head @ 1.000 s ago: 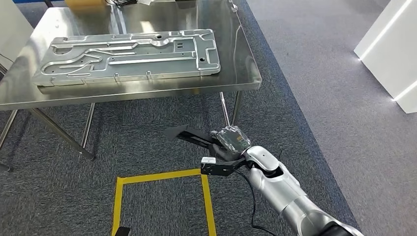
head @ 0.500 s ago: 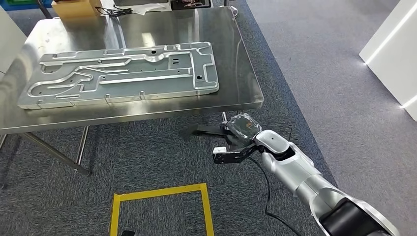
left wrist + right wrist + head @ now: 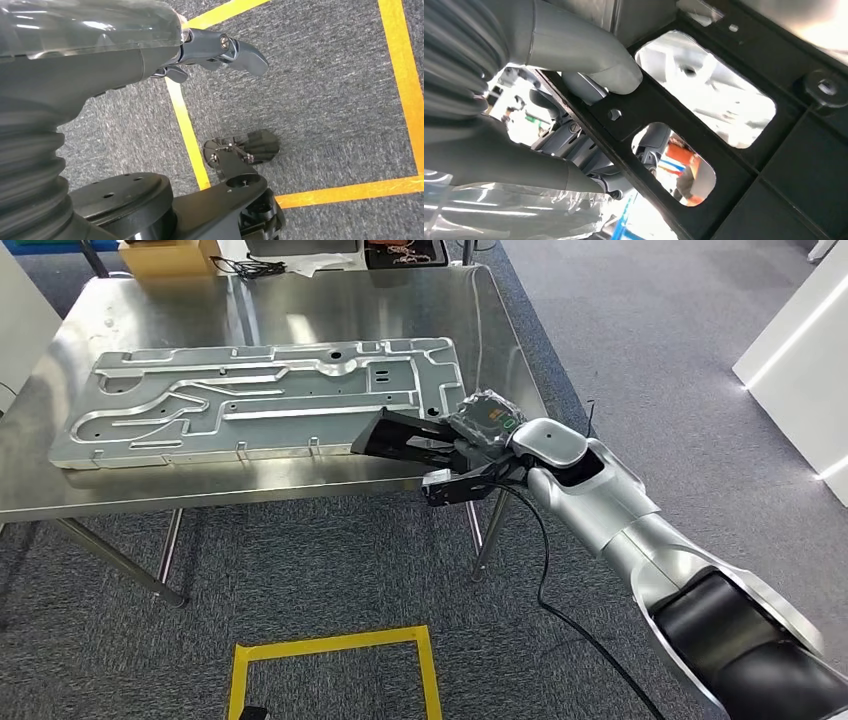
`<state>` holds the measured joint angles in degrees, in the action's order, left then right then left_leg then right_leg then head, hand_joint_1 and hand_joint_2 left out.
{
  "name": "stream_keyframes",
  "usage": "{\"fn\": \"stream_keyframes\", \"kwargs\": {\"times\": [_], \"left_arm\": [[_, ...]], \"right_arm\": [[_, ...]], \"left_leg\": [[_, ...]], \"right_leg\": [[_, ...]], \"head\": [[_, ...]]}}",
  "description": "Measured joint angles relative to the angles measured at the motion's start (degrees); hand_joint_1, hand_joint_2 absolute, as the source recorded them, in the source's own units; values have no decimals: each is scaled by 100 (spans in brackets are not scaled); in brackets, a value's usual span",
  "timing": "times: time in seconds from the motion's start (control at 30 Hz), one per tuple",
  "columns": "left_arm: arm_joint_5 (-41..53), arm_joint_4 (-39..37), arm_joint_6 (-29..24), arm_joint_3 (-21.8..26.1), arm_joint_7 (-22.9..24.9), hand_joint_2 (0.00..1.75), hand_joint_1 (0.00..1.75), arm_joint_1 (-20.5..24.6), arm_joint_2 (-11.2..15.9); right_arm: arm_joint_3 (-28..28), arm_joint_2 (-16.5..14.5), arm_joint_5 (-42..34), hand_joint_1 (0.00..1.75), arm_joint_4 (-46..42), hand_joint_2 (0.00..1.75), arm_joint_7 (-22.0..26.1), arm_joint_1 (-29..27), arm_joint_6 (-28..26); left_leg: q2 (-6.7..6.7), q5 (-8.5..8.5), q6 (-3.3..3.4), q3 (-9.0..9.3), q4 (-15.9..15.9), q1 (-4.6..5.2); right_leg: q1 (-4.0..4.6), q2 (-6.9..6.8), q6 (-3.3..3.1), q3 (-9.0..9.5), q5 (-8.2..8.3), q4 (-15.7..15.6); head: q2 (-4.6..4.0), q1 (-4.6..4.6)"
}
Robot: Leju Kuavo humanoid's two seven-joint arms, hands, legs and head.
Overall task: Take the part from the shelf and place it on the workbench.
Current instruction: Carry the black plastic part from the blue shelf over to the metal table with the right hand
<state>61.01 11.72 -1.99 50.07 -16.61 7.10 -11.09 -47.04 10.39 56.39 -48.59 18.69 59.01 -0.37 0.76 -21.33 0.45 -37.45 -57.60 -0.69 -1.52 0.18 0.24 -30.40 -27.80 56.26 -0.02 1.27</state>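
One black part (image 3: 400, 438) pinched in the right hand (image 3: 470, 455) over the workbench (image 3: 300, 310) edge; left hand (image 3: 200, 47) holds nothing

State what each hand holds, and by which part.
The right hand pinches the flat black part at its near end, thumb on top. The left hand holds nothing.

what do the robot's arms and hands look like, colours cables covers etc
The right arm is glossy silver with rounded shells, turning black toward the shoulder; a thin black cable hangs from its wrist. The right hand has dark fingers, a thick grey thumb and clear plastic wrap. The left hand shows a grey ribbed cover.
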Motion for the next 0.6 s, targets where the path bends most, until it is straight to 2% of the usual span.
{"fn": "stream_keyframes", "kwargs": {"times": [0.1,0.13,0.23,0.3,0.43,0.6], "left_arm": [[-20,0,-9,0,-16,175,0,-3,-1],[-34,0,-13,0,-26,175,0,-5,-1],[-91,0,-10,4,-36,175,0,-15,1],[-129,0,1,9,-46,175,0,-36,2],[-186,-1,10,34,-152,175,0,-68,2],[-202,-1,11,56,-208,175,0,-77,1]], "right_arm": [[-89,-10,21,175,52,175,1,139,70],[-141,-33,10,175,95,175,2,261,179],[-293,-238,-221,175,357,175,-1,979,787],[-347,-449,-447,175,583,175,-41,1580,1145],[-445,-858,-755,175,939,175,-203,2524,1372],[-597,-1077,-821,175,1179,175,-248,2934,1381]], "left_leg": [[23,-9,44,-3,0,13],[25,-8,59,-9,-1,24],[14,-3,97,-32,-4,58],[6,1,104,-38,-6,65],[4,14,103,-32,-6,59],[24,27,92,-29,-5,44]], "right_leg": [[-5,-18,14,22,5,-32],[-13,-19,41,20,12,-36],[-54,-16,202,-9,23,-44],[-66,-14,261,-21,27,-46],[-60,-18,274,-28,31,-38],[-44,-42,270,-14,27,-33]], "head": [[0,0],[0,0],[0,0],[0,0],[0,0],[0,0]]}}
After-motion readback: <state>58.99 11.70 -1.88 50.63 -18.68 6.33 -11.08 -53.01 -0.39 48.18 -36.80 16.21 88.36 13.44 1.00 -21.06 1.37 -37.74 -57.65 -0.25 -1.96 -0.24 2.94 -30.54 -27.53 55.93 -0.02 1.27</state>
